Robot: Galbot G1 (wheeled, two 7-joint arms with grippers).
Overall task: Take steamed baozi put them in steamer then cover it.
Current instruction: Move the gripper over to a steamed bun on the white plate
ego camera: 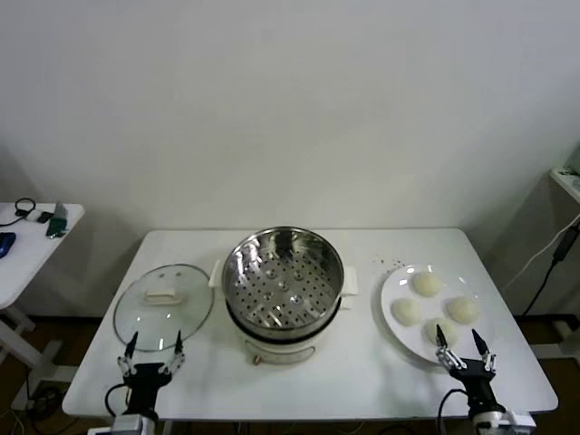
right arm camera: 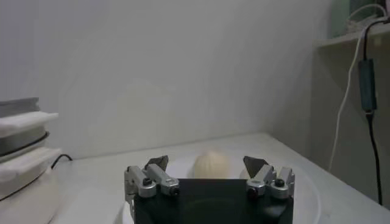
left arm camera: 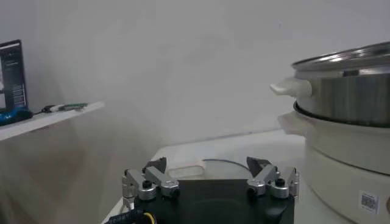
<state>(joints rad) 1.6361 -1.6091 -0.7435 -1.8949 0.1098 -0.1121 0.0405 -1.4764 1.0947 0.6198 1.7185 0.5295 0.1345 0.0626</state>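
The steamer point(ego camera: 283, 288) stands uncovered in the middle of the desk point(ego camera: 362, 381). Four buns point(ego camera: 426, 285) lie on a white plate point(ego camera: 391, 292) near the right edge, the glass lid point(ego camera: 163, 305) near the left edge. The left pincer point(ego camera: 152, 349) and right pincer point(ego camera: 462, 345) hang wide open at the front edge, holding nothing.

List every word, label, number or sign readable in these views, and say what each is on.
No text can be read.
Steamer: a small square code sticker on its white base, too small to read.
Dark screen on the side table: faint lines, too blurred to read.
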